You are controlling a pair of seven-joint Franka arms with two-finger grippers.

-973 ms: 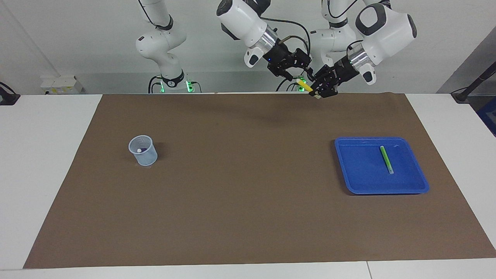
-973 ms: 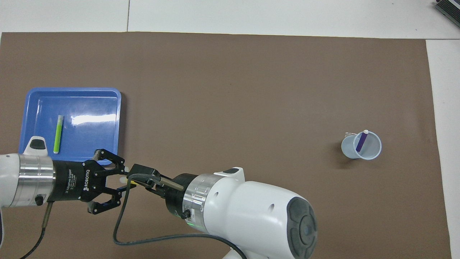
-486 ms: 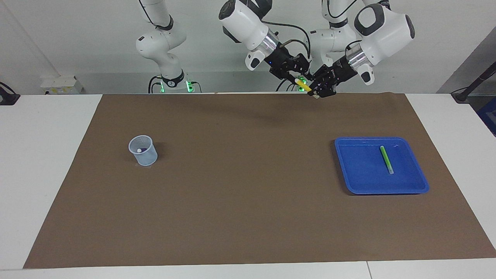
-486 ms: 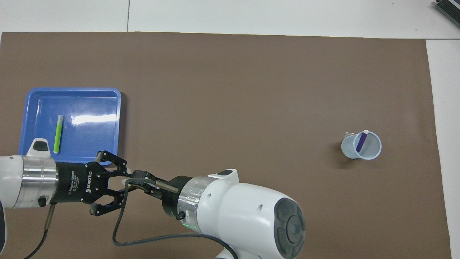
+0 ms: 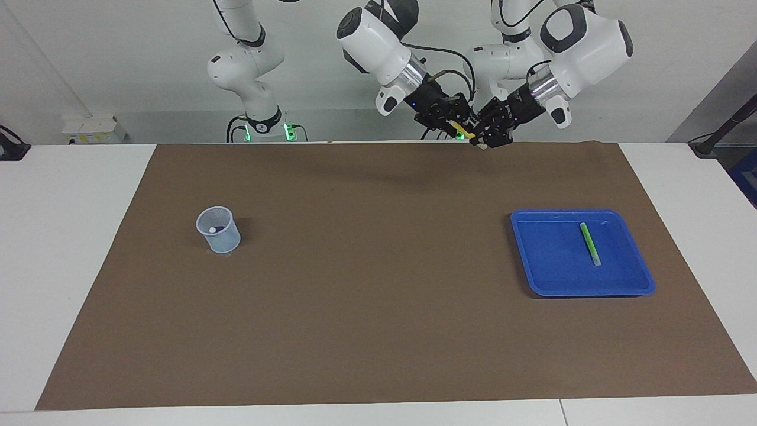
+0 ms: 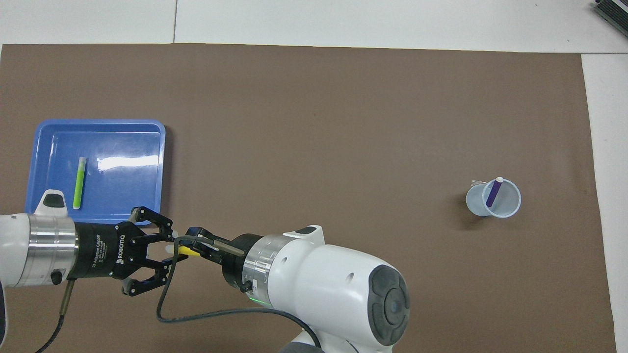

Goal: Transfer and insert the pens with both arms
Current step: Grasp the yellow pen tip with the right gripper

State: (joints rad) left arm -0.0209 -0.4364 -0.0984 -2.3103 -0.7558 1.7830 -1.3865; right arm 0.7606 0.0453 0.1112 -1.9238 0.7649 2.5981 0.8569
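The yellow pen (image 5: 463, 129) is held up in the air over the mat's edge nearest the robots. My left gripper (image 5: 486, 139) is shut on its pale cap end. My right gripper (image 5: 454, 120) is open, with its fingers around the yellow barrel. In the overhead view the left gripper (image 6: 169, 247) and the right gripper (image 6: 194, 247) meet tip to tip at the yellow pen (image 6: 185, 251). The green pen (image 5: 589, 244) lies in the blue tray (image 5: 544, 278). The purple pen (image 6: 492, 193) stands in the clear cup (image 6: 476, 203).
The tray (image 6: 132, 196) sits toward the left arm's end of the brown mat (image 5: 378, 296), and the cup (image 5: 225, 239) toward the right arm's end. White table shows around the mat.
My right gripper has moved in onto the yellow pen's free end. The left gripper and the pen have hardly moved.
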